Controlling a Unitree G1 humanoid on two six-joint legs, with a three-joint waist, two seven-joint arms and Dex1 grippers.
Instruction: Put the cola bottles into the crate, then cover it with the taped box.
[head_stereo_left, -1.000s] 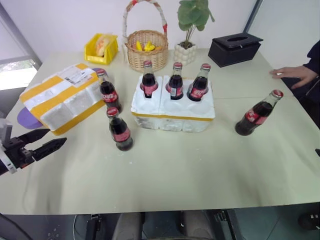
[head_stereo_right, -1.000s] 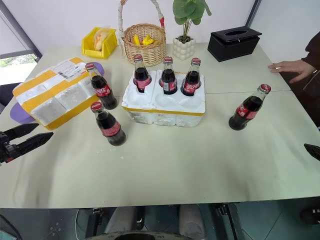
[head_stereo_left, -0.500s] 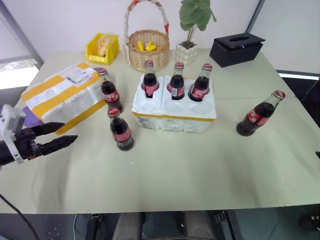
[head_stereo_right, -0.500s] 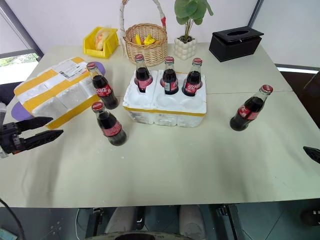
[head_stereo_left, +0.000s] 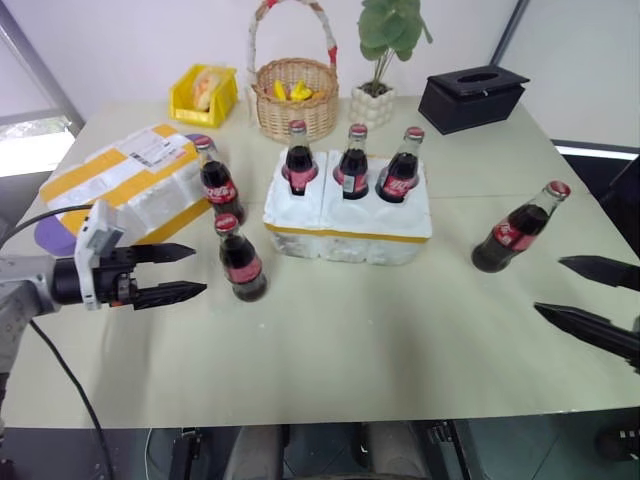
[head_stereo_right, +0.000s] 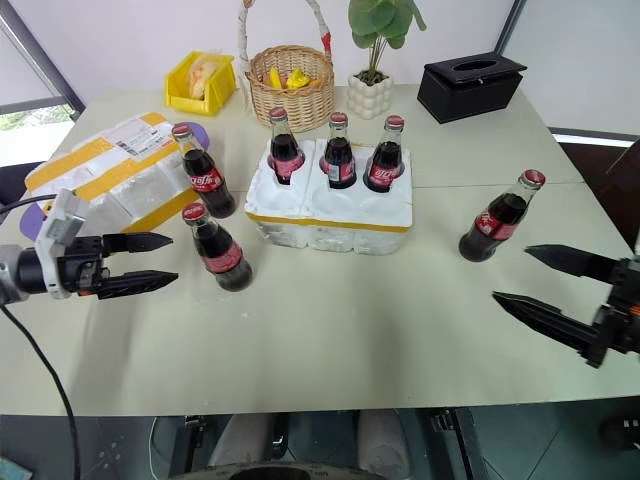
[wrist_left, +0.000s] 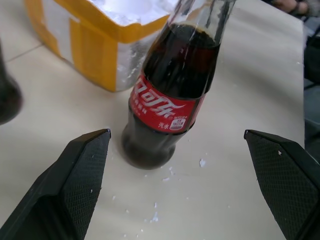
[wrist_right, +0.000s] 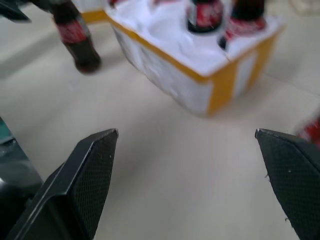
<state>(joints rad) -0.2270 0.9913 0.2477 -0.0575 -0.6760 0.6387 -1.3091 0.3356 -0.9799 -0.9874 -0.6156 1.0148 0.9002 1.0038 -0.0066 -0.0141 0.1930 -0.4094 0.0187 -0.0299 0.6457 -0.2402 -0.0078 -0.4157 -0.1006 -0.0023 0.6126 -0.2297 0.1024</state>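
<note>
Three cola bottles stand in the back holes of the crate (head_stereo_left: 345, 215), so filling it is the step in hand: the left gripper (head_stereo_left: 178, 272), fingers wide apart and empty, points at the near cola bottle (head_stereo_left: 240, 261) just beside it. It likely needs only a short advance to straddle that bottle's body. The right gripper (head_stereo_right: 545, 280), also spread empty, hangs near the table's right edge by the lone cola bottle (head_stereo_right: 494, 218), with open tabletop in front, while the taped box (head_stereo_left: 125, 187) waits at far left.

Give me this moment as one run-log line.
crate: three cola bottles in back row, front holes empty | left gripper: open, beside loose bottle | right gripper: open, near bottle | taped box: on table
</note>
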